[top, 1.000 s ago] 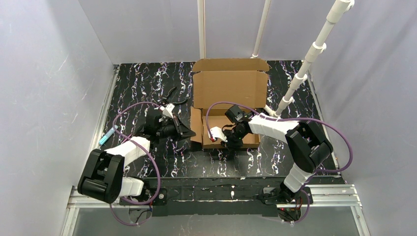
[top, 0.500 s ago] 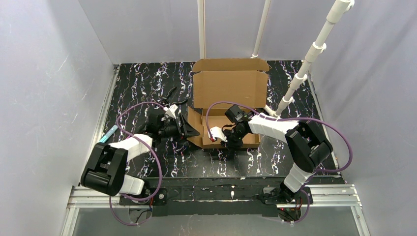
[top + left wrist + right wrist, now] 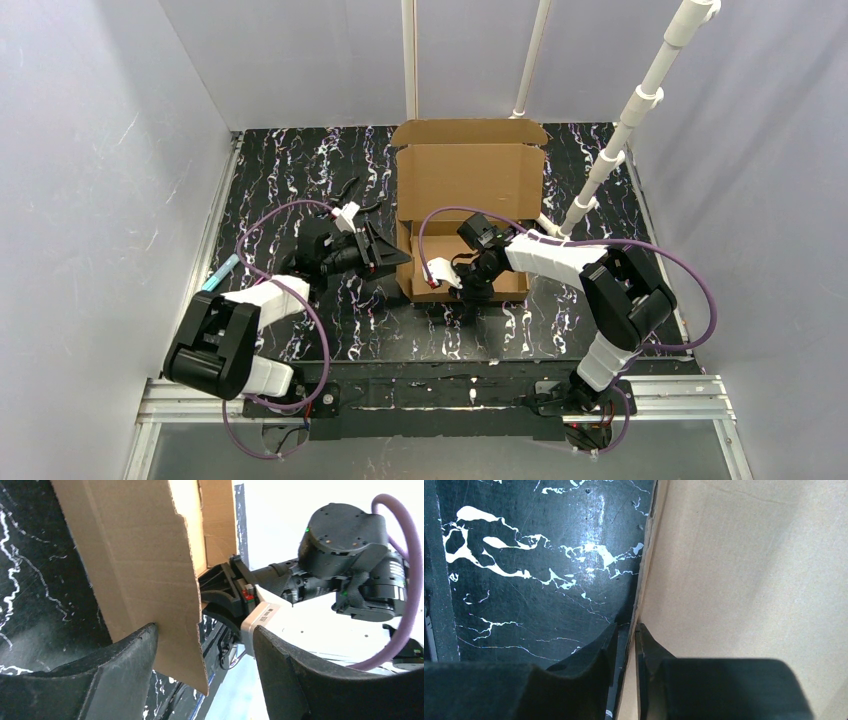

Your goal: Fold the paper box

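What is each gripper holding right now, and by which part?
Right gripper pinches the box by the edge of its near wall. Left gripper holds nothing: its jaws stand open around the left flap.

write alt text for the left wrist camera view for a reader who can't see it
A flap of the plain brown corrugated cardboard box stands between the wide-open black fingers of the left gripper. Behind it, the black right arm with its purple cable reaches the box, over a black, white-veined table.

Grey walls (image 3: pixel 100 150), black marbled tabletop (image 3: pixel 280 170)
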Motion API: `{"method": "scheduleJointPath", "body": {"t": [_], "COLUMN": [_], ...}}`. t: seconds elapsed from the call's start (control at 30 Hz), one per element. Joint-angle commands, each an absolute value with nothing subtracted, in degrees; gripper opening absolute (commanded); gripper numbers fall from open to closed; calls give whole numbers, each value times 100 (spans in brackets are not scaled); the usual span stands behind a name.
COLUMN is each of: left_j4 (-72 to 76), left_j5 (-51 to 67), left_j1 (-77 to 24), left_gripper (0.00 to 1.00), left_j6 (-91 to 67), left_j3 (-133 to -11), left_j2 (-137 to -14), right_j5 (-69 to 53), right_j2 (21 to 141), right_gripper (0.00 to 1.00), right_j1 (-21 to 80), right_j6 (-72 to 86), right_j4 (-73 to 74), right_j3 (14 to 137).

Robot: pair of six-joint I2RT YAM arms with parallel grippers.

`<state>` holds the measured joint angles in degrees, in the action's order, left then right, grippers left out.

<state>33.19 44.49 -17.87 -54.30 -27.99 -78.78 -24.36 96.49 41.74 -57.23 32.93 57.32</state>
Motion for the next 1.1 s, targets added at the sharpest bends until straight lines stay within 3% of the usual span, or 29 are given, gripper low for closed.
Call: {"method": "scheduleJointPath", "body": {"t": [0.0, 0.17, 0.5, 0.7, 0.8, 0.87, 0.93, 1.07], "left_j4": [4294, 4813, 6341, 6710, 6982, 7014, 7005, 7034], "left_j5": [4682, 4603, 4513, 4513, 4580, 4546, 4505, 4461], "left_j1": [-1806, -1805, -1801, -1797, -1797, -1801, -1790, -1789], "left_gripper": [67, 63, 42, 41, 49, 49, 36, 24], "left_j6": [-5921, -6262, -7106, -7304, -7480, -7541, -7589, -7652], "left_j3": [-2704, -2626, -2395, -2373, -2386, -2368, -2355, -2323], "left_j2": [-7928, -8232, -9135, -9167, -9200, -9202, -9257, -9481], "right_j5": [-2531, -2523, -2540, -2540, -2536, -2531, -2531, -2531], "right_j2": [9888, 9879, 9879, 9887, 9896, 9896, 9903, 9905], "right_gripper": [28, 28, 29, 29, 29, 29, 29, 29], "right_j1": [4245, 4242, 4245, 4245, 4245, 4245, 4245, 4245], "right_j6": [-5739, -5739, -5757, -5766, -5757, -5757, -5755, -5757], "right_j4": [3507, 3519, 3542, 3542, 3547, 3548, 3542, 3546], "right_j3": [5721, 5730, 5730, 5730, 5738, 5737, 5739, 5739]}}
